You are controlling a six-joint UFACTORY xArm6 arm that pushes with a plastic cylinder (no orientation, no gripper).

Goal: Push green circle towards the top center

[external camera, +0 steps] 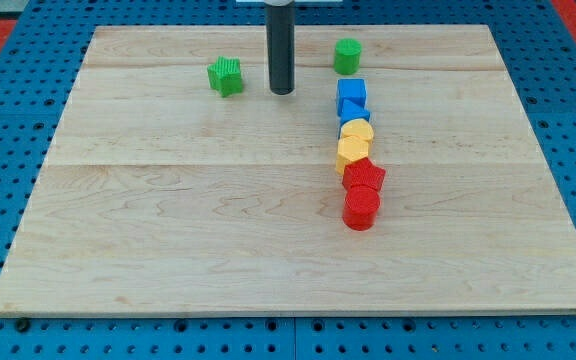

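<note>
Resting between green star and green circle, my tip seemingly touches neither; gripper unseen.

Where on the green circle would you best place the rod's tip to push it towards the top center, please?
Contact the green circle on its right-hand side wall, low down. It is a short upright cylinder, so aim through its center. My tip sits to its left, so I would probably circle round above it, clear of the blue blocks.
</note>
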